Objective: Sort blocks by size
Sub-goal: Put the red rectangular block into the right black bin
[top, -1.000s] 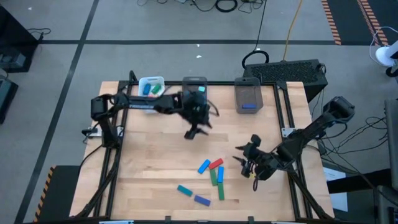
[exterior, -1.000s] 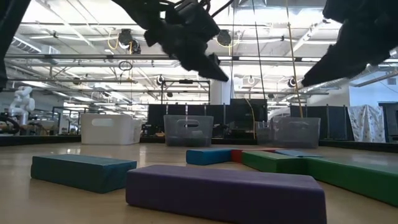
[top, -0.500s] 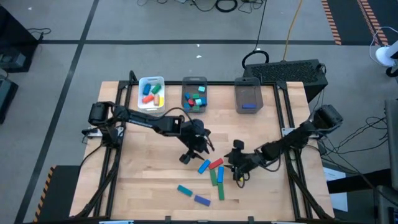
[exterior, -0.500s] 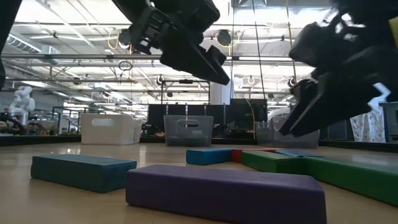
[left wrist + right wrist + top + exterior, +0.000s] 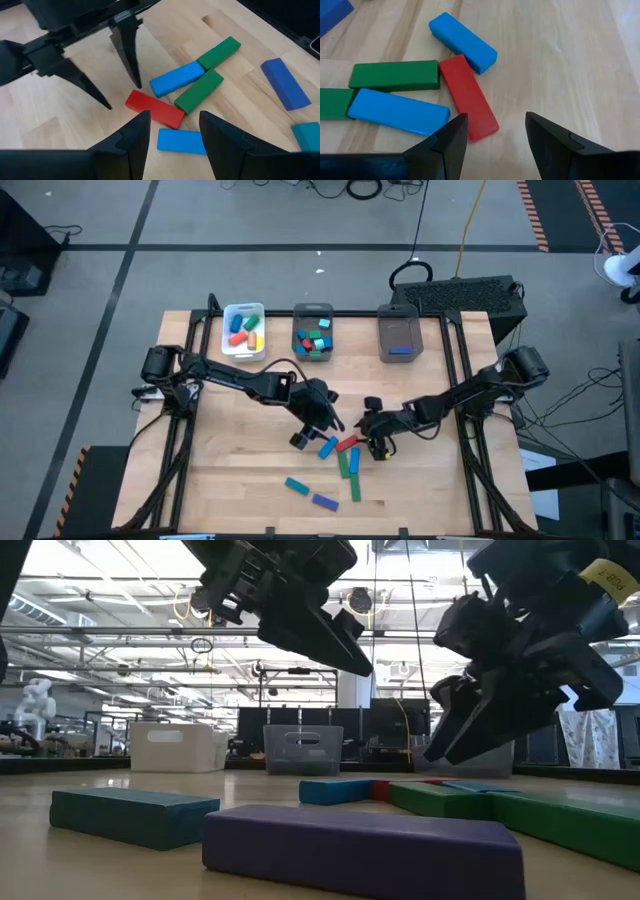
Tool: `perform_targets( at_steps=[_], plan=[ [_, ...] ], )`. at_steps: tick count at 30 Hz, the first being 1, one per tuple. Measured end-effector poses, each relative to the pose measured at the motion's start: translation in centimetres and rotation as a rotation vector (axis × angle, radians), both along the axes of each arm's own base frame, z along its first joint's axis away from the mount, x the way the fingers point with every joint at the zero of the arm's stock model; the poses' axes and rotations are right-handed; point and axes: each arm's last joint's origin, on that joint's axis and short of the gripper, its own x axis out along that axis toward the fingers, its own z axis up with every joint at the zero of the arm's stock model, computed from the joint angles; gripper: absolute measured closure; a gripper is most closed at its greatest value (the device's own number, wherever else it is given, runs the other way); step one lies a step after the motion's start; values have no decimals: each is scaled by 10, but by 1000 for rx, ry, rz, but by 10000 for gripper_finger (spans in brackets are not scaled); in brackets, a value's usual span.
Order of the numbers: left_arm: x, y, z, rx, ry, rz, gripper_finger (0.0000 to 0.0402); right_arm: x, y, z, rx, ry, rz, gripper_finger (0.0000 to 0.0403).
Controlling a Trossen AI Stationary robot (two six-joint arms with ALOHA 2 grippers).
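Note:
Several blocks lie flat in a loose cluster near the table's front: a blue block point(image 5: 327, 447), a red block point(image 5: 347, 443), a green block point(image 5: 343, 464), a second blue block point(image 5: 354, 458), a long green block point(image 5: 355, 486), a teal block point(image 5: 298, 485) and a purple block point(image 5: 324, 501). My left gripper point(image 5: 318, 432) hangs open just above the first blue block point(image 5: 181, 141), on the cluster's far left side. My right gripper point(image 5: 378, 442) is open above bare table, just right of the red block point(image 5: 469, 97). The two grippers face each other across the cluster.
A white tray point(image 5: 243, 332) and a grey bin point(image 5: 313, 333), both holding small blocks, and a second grey bin point(image 5: 400, 337) with a blue block stand along the far edge. Bare wood lies left of the cluster and between it and the bins.
My left gripper has come from beside the middle grey bin toward the near edge and down to the block cluster. My right gripper has moved toward the table's left edge to the red block. No block has moved.

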Motion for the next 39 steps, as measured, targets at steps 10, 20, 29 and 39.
perform_targets(
  at_steps=[10,20,29,39],
  plan=[
    [0,0,0,0,2,1,228,12,1,-23,-8,65,40,218],
    [0,0,-1,-7,16,28,228,24,3,-23,-20,64,89,280],
    [-7,4,-15,59,74,92,228,15,0,-9,-13,103,48,321],
    [-19,10,-39,71,89,167,228,-10,-22,37,-80,86,-146,321]
  ],
)
